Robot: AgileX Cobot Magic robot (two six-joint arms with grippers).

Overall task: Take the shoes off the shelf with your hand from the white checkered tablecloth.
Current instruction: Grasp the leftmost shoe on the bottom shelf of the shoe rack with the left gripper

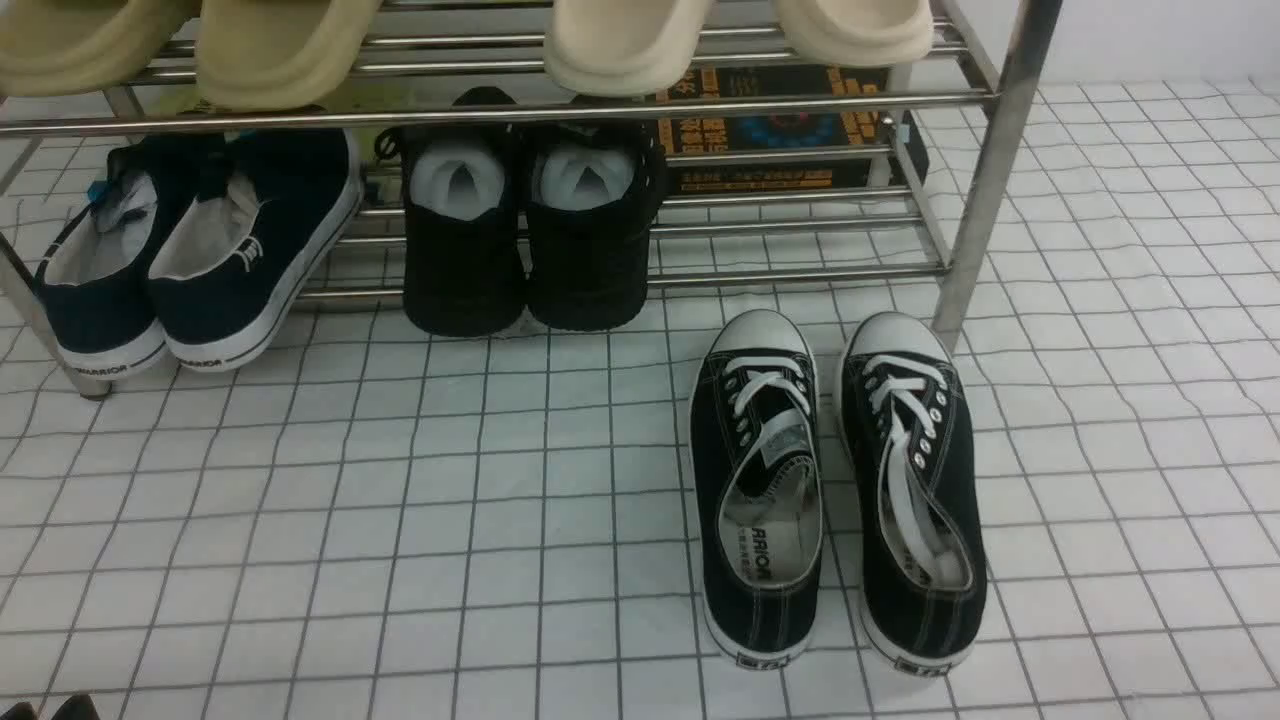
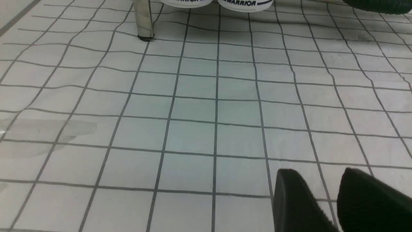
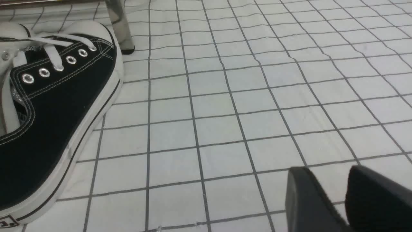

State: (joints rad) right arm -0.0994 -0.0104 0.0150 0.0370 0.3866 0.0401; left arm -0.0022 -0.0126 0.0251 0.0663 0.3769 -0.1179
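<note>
1. Shoes [image 1: 240,270], navy, sit heels-out at the left end of the shelf's [image 1: 500,105] bottom tier, overhanging its front edge; black shoes [image 1: 530,230] beside them, sneakers [image 1: 755,450] on the cloth [image 1: 450,520] at right; open cloth lies in front.
2. Left wrist: the left claw [image 2: 317,172] hangs released, empty, over bare cloth, well short of the heels [image 2: 246,3] and a shelf leg [image 2: 144,19].
3. Right wrist: the right claw [image 3: 326,170], parted and empty, is near one sneaker; bare cloth beyond.
</note>
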